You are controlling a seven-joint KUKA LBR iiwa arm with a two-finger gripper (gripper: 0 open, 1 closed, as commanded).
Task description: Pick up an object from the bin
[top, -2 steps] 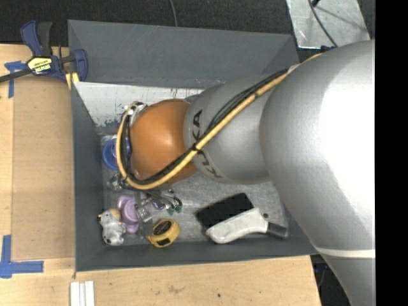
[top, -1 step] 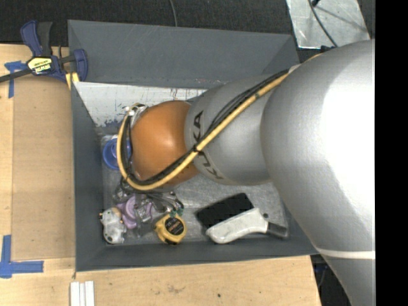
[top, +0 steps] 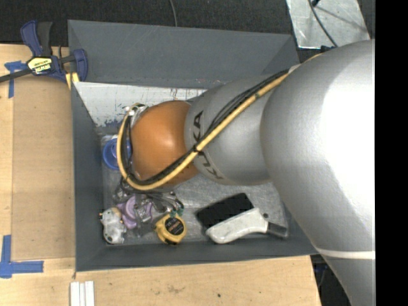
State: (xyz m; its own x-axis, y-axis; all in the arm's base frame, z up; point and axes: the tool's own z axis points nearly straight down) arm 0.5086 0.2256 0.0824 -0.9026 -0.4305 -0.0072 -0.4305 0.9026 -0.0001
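Observation:
Part of my gripper shows as dark metal just below the arm's orange cover, low in the bin's front left area. Right beside it on the left lies a purple thing. A small round yellow and black tape measure sits just in front of it. Further left, a small white figure-like thing rests in the front left corner. The gripper is down among these things, and the cover hides what lies directly under it.
A flat black rectangular thing and a white-handled tool lie at the bin's front right. A blue round thing peeks out by the left wall. The big silver arm with its yellow cable covers the bin's middle and right.

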